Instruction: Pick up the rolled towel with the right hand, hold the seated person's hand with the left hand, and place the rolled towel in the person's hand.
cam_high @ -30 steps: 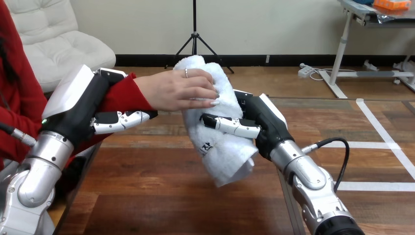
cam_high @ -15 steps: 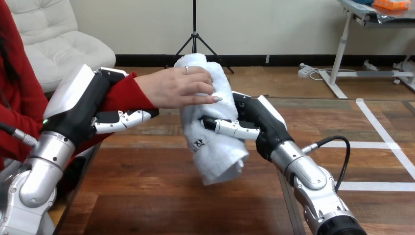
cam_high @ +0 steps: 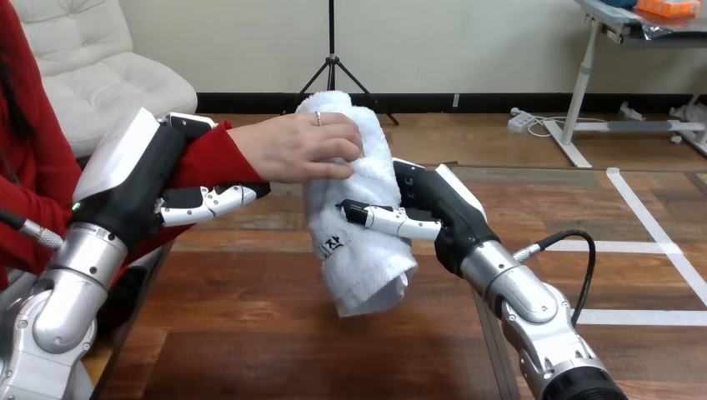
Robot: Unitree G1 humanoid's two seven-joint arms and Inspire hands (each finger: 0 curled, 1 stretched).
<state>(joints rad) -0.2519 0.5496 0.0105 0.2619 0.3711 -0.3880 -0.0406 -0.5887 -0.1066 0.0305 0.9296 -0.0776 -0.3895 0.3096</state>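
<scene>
A white rolled towel hangs upright above the table's middle. My right hand is part open around its right side, with the thumb across the front. The person's hand comes in from the left in a red sleeve and its fingers curl over the towel's top. My left hand is shut on the person's forearm, fingers curled under the red sleeve.
The wooden table spreads below the towel, its right edge running under my right forearm. The person sits at the left side.
My right hand has opened wider and the towel's lower end has swung down and left. The person's fingers have curled more round the top.
</scene>
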